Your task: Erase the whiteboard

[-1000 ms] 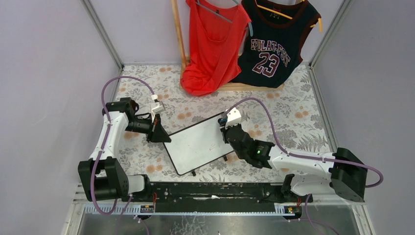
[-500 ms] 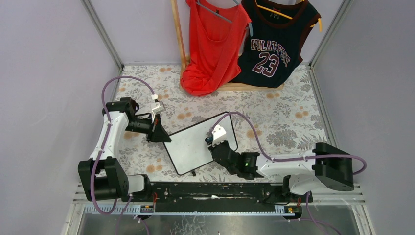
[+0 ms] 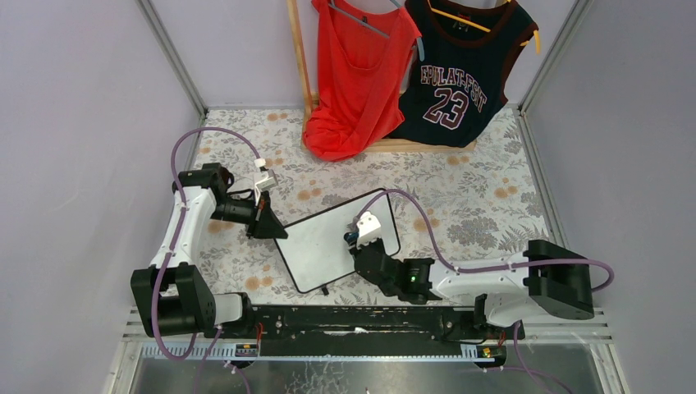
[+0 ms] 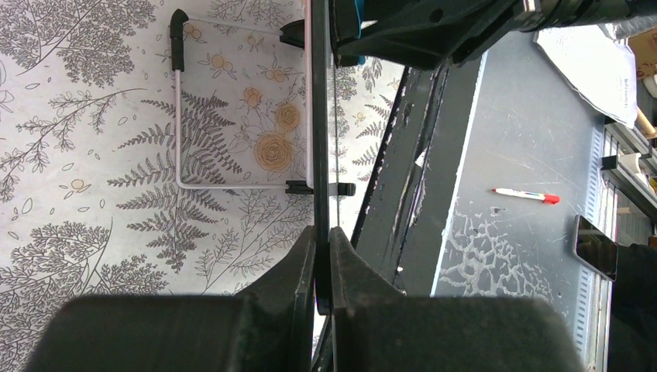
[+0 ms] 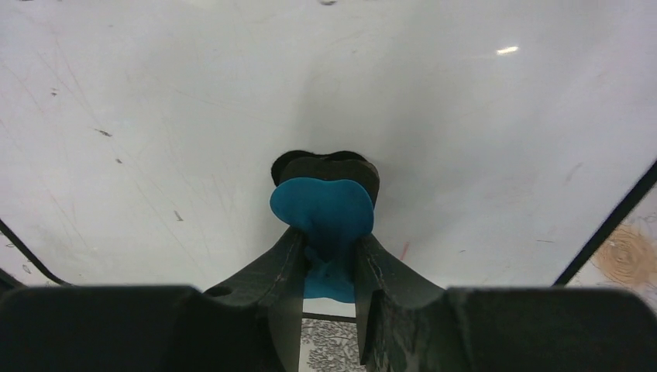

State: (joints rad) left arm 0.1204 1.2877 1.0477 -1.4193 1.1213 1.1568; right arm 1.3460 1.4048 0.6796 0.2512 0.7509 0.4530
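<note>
Sliding in from the far right corner of the board a second ago, the right hand [image 3: 352, 239] now is over its right-middle area and is still moving; its two fingers are clamped on a small blue eraser block with a dark felt face [image 5: 323, 211], and that felt lies flat on the small white rectangular whiteboard with a thin black frame [image 3: 316, 246]. A faint red trace [image 5: 404, 249] shows just right of the fingers, with a few grey specks further left, so the wiping looks nearly done but not finished. To do this pass well, I would keep the felt flat and pressed, overlap the strokes, and carry the next one back over that red trace rather than lifting early. At the board's left edge the left hand [image 3: 264, 220] has not moved: its fingers are pinched together on the frame, holding the board at a tilt above the floral-patterned surface [image 3: 492, 189]; that grip should hold firm against the sideways push. Beyond, at the back, hang a plain red sleeveless top [image 3: 357, 74] and a dark basketball jersey [image 3: 464, 70] bearing the number 23 under lettering that seems to read EPULAT-FENT, though I cannot be sure of it
</note>
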